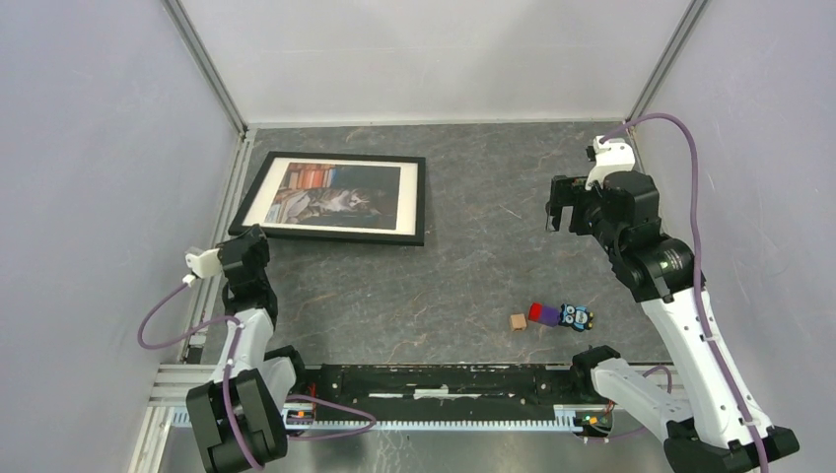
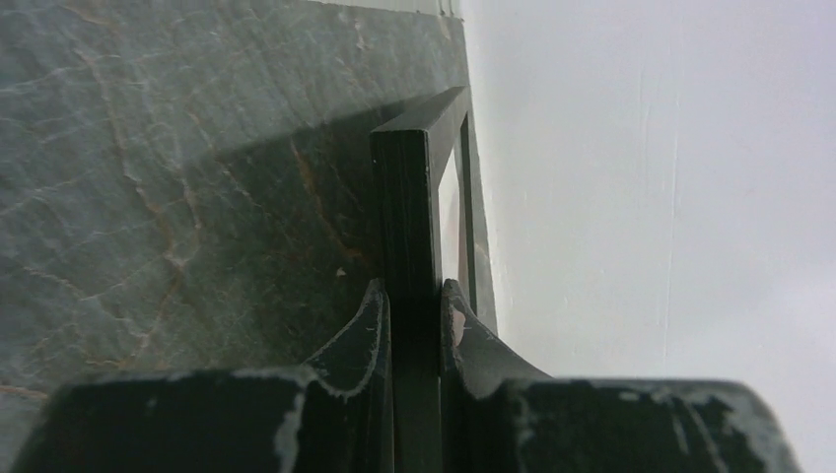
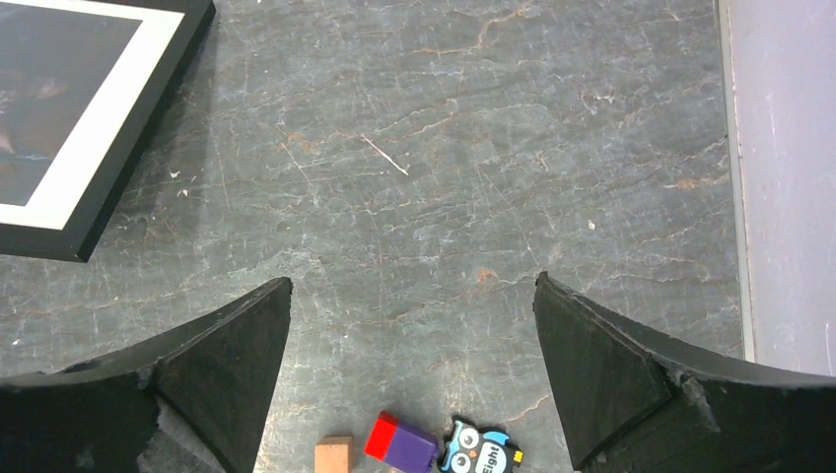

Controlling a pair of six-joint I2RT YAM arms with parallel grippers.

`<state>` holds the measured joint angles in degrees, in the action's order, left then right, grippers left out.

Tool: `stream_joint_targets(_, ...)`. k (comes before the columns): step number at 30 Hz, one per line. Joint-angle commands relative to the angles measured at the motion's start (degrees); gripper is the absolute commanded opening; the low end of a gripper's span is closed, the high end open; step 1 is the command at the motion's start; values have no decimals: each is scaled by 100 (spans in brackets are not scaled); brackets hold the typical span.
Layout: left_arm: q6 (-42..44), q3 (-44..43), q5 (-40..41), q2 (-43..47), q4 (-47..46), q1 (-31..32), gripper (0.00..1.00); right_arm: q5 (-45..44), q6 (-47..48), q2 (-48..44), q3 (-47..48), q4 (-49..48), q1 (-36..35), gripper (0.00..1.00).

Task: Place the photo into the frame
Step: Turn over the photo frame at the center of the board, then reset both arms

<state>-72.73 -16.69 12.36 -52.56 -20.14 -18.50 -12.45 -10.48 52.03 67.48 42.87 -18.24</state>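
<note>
Stone-patterned surface (image 1: 473, 256) stretches between pale walls, and the frame (image 1: 340, 236) sits at its far left, close to the left wall and well away from everything else. It is thin and black, and inside it I can see the photo (image 1: 330, 192), a dim picture with what looks like shelves of books, bordered by a white mat (image 1: 407, 197). The left pincer (image 2: 414, 296) has hold of the frame at its near left corner: in the left wrist view the black edge runs straight up between the two fingers (image 2: 360, 330), which press against it on either side with no gap showing. That corner is raised off the surface. The right pincer (image 1: 570, 209) hangs over the far right part of the surface, its jaws spread wide with nothing between them but bare stone below. Near the front right, well apart from the frame, lie three small things in a row: a little wooden block (image 1: 518, 321), just beside it a red and purple block (image 1: 541, 313), and touching that an owl figure (image 1: 577, 316) in blue and black.
</note>
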Motion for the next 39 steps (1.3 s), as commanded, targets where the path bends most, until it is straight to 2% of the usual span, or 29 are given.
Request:
stream_joint_targets(1,471,225,893,74,209,-93,2,160,156,-131,166,-227,8,98)
stream_joint_targets(3,294,236,1053,39,559,-95,3,131,175,-141,229,-178,6,98)
stream_joint_targets(7,114,243,1066,-74,694,-99,6,49,173,-225,224,-214,9,98)
stream_joint_targets(13,-283,-315,1168,-107,2031,-95,28,63,166,-243,286,-181,10,98)
stream_joint_targets(16,-661,-747,1184,-173,3150,-97,64,15,156,-261,314,-131,5,98)
stream_joint_targets(18,-811,-1212,1190,-263,4001,-96,96,2,152,-266,351,-101,7,98)
stream_joint_targets(19,-809,-1399,1190,-317,4275,-98,100,-16,156,-256,390,-69,9,98)
stream_joint_targets(21,-741,-1921,1202,-395,4980,-99,100,-105,137,-207,507,64,4,98)
stream_joint_targets(24,-64,-2515,973,-311,5273,-91,100,-226,188,-133,757,295,7,98)
stream_joint_targets(27,869,-3047,393,-153,4947,25,100,-283,373,-195,911,362,3,98)
stream_joint_targets(29,1896,-3447,-412,-158,4341,312,100,-357,532,-243,993,355,1,98)
stream_joint_targets(31,2774,-3990,-949,-238,3960,950,100,-472,674,-308,1012,318,5,98)
stream_joint_targets(35,4348,-5569,-941,-670,4635,2828,100,-501,828,-431,1021,232,7,98)
stream_joint_targets(37,4830,-6121,-964,-747,4863,3566,100,-399,830,-513,1006,119,8,98)
stream_joint_targets(39,4989,-6337,-1268,-684,4792,3940,100,-288,842,-625,964,-60,4,98)
